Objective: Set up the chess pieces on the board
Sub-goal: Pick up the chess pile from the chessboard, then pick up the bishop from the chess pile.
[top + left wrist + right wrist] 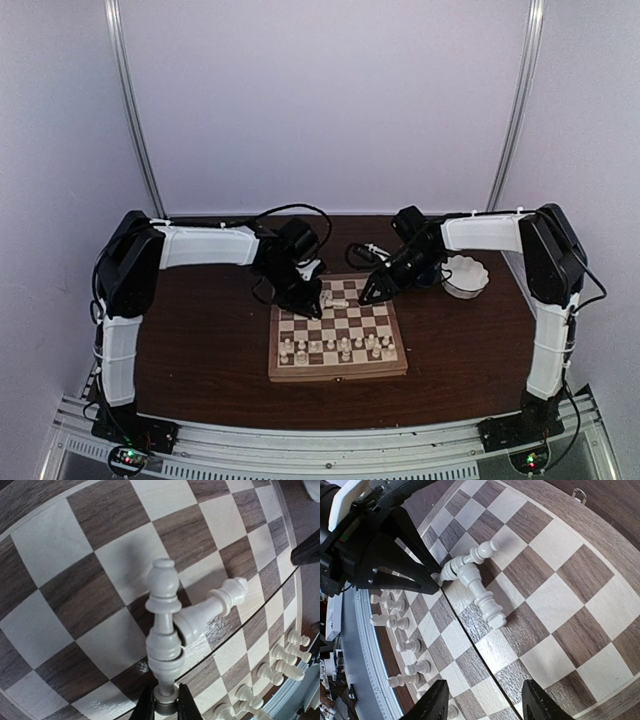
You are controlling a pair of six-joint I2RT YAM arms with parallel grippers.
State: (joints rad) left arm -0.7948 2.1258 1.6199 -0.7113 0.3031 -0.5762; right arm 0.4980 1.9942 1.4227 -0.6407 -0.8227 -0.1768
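Note:
The board (392,345) lies in the middle of the table. Two cream chess pieces (336,298) lie crossed on its far half. In the left wrist view my left gripper (166,705) is shut on the base of a tall piece (164,630), and the second piece (212,609) rests against that one's middle. My right gripper (487,705) hovers open just right of them, over bare squares. From there I see the crossed pieces (472,575) and the left gripper (380,555). Several pieces (340,347) stand in rows along the near edge.
A white scalloped bowl (465,275) sits on the brown table right of the board, behind my right arm. The standing rows show at the lower right of the left wrist view (280,660) and at the left of the right wrist view (395,625).

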